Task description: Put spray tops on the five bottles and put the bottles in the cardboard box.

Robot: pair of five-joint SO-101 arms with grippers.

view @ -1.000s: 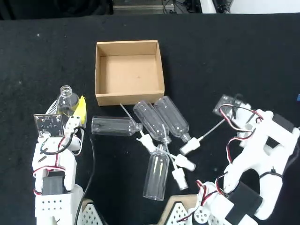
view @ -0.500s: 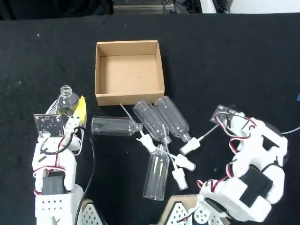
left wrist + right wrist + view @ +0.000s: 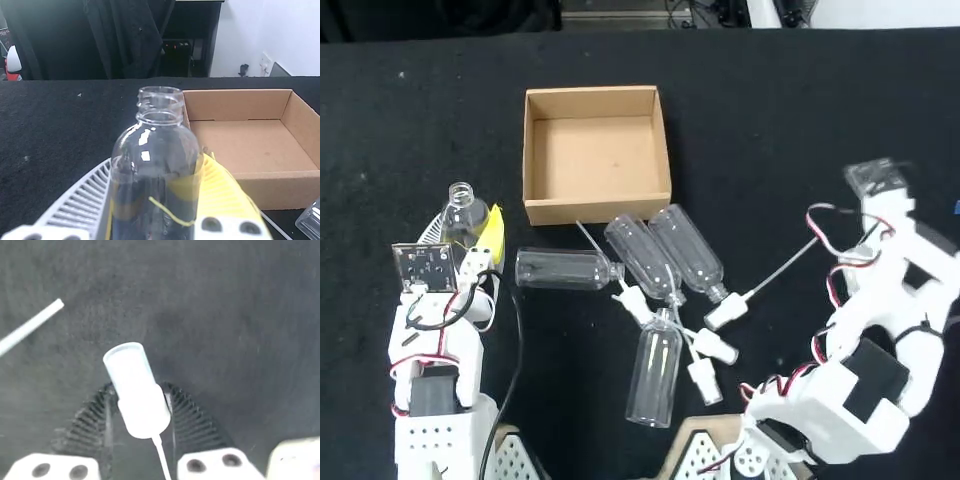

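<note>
Your right arm [image 3: 880, 300] has turned its claw almost on the spot, to the right of the heap of parts on the desk [image 3: 800, 100], which is covered in matt black cloth; the left arm has not moved. On that cloth the square, open-topped cardboard box [image 3: 595, 205] of plain brown board sits behind the heap with nothing inside it. Your left claw [image 3: 158, 170] is clamped around an upright bottle [image 3: 157, 130] of clear plastic, round-shouldered with a bare threaded neck, held between a white ribbed finger and a yellow one just left of the box. Four more clear cylindrical bottles lie on their sides in front of the box: one [image 3: 565, 270] points right, two [image 3: 645, 258] [image 3: 688, 248] lie slanted side by side, and one [image 3: 655, 375] lies nearest you. Four loose spray tops [image 3: 720, 312] of white plastic, each with a thin dip tube, are scattered among their necks. Your right claw [image 3: 139, 392] is closed on a white spray top [image 3: 135, 390], a smooth rounded cylinder gripped between black ridged fingers above bare cloth.
</note>
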